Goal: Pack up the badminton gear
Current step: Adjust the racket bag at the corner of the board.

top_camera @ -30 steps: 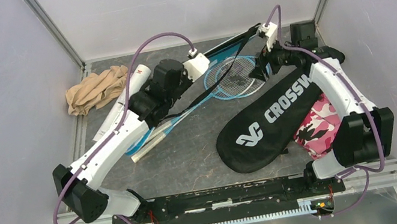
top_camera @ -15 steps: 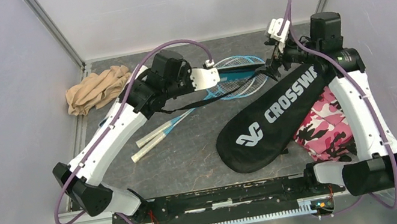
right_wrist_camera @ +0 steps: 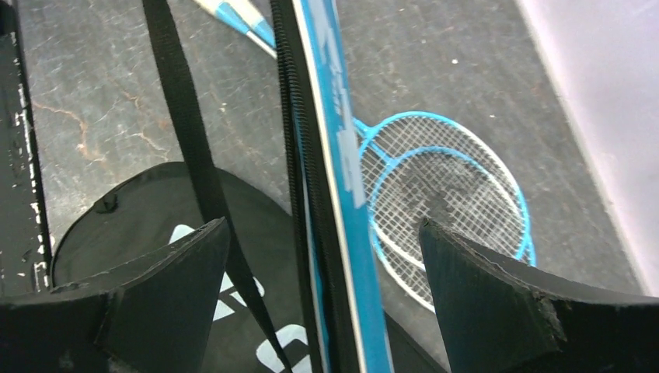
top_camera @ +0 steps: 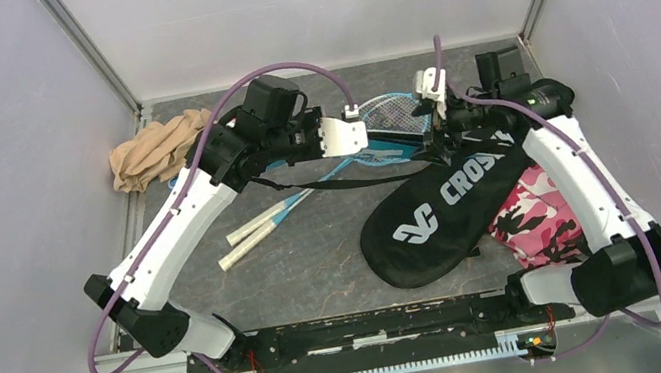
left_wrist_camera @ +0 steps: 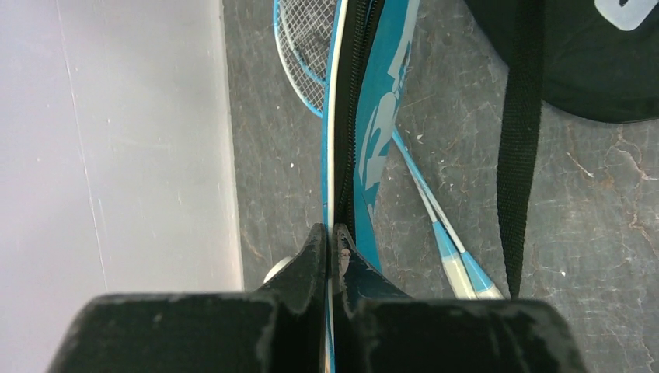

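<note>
**Grey Table, Blue Cover Pinched at One Edge**

Pale walls are seen around a mottled grey table [top_camera: 318, 259], which fills the middle of the overhead view. A black racket cover [top_camera: 433, 215] marked "CROSSWAY" is laid flat at the lower right of centre, and a pink camouflage cloth [top_camera: 537, 203] is seen touching its right side. A blue cover [left_wrist_camera: 377, 132] is spanned between the two arms near the upper centre. It is viewed edge-on from both wrists, with its zip running along it. A tan cloth bundle [top_camera: 153, 150] is bunched at the upper left of the table. Two blue-framed rackets [right_wrist_camera: 443, 186] are laid together on the table below the blue cover, with their heads toward the back wall and their grips [top_camera: 258, 231] toward the lower left. A black strap [left_wrist_camera: 517, 155] is seen running alongside the blue cover. The left gripper [left_wrist_camera: 334, 237] is pressed together on one edge of the blue cover. The right gripper [right_wrist_camera: 322, 229] is spread wide, and the cover's edge is passed between its fingers without being touched.
</note>
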`<action>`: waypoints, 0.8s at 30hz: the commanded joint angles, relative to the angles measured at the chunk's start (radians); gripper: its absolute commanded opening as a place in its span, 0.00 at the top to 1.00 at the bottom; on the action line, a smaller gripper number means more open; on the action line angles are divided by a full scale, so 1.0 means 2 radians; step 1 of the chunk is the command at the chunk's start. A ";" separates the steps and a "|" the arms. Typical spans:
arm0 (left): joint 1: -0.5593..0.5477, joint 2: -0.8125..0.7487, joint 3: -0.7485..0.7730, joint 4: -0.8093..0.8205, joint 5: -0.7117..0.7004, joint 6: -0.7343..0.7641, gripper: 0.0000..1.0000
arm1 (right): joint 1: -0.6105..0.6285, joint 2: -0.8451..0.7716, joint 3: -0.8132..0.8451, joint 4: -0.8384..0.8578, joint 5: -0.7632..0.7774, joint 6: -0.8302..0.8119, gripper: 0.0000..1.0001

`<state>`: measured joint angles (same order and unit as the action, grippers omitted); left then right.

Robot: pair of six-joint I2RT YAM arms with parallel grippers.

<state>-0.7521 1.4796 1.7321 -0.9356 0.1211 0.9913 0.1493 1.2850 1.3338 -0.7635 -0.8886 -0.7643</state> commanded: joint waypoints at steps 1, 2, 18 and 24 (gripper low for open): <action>0.001 0.003 0.034 0.008 0.040 0.019 0.98 | 0.023 0.007 -0.015 0.015 0.017 -0.001 0.02; 0.001 0.003 0.035 0.007 0.044 0.019 0.98 | 0.028 0.011 -0.016 0.017 0.023 0.000 0.02; 0.006 0.015 0.049 0.021 0.064 -0.004 0.98 | 0.061 0.037 -0.015 0.051 0.061 0.061 1.00; 0.022 0.016 0.045 0.064 0.069 -0.053 0.87 | 0.061 -0.001 -0.055 0.115 0.094 0.129 1.00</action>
<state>-0.7300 1.5169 1.7760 -0.9195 0.2291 0.9722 0.2691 1.3560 1.2499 -0.6487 -0.7433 -0.6140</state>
